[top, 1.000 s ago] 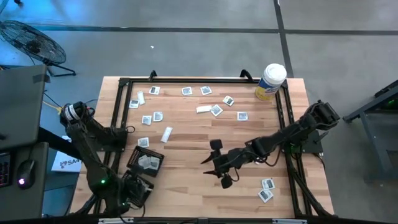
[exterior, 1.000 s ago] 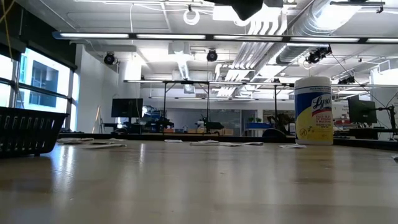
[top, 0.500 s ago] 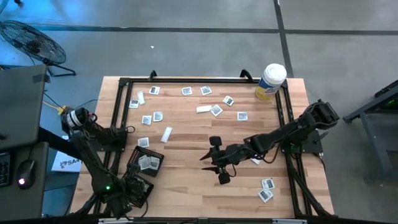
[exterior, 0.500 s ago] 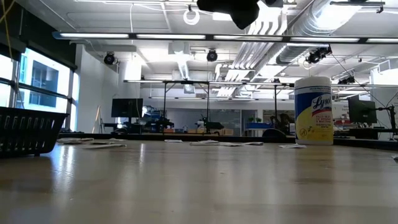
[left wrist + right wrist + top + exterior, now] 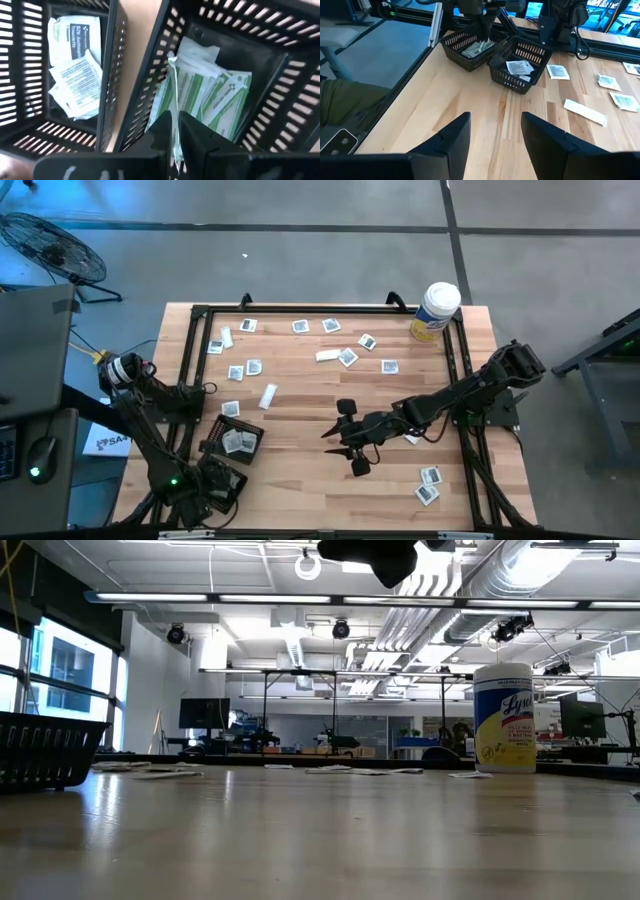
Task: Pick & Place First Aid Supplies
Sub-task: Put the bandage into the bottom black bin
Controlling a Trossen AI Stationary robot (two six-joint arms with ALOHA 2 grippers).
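The left gripper (image 5: pixel 175 131) is positioned low over the near-left basket (image 5: pixel 280 75) at the table's near-left corner (in the high view it is mostly hidden under the arm). Its jaws are seen nearly together in the left wrist view, with a narrow gap, and a thin white-green packet (image 5: pixel 174 95) stands upright in that gap. Whether it is actually pinched cannot be told. More green-striped packets (image 5: pixel 220 100) are lying flat in that same basket.

A 2nd basket (image 5: pixel 235 440) sits just beside it, slightly farther in. White-grey pads (image 5: pixel 75 80) are piled inside it.

The right gripper (image 5: pixel 347 440) is held above bare wood near the table's middle, well apart from both baskets. Its jaws are partly open and nothing is between them; the right wrist view shows both fingers (image 5: pixel 452 137) over empty board.

Loose first aid supplies (image 5: pixel 348 357) are still scattered across the far half of the table: square pads along the far edge and far left, plus a narrow white strip wrapper (image 5: pixel 268 395) left of centre. 2 more pads (image 5: pixel 429 485) are lying near the near-right edge, near the right arm.

A white canister (image 5: pixel 435 310) with a yellow label stands upright at the far-right corner.

In the low view only a dark part of 1 arm is seen at the top; which arm cannot be told there.
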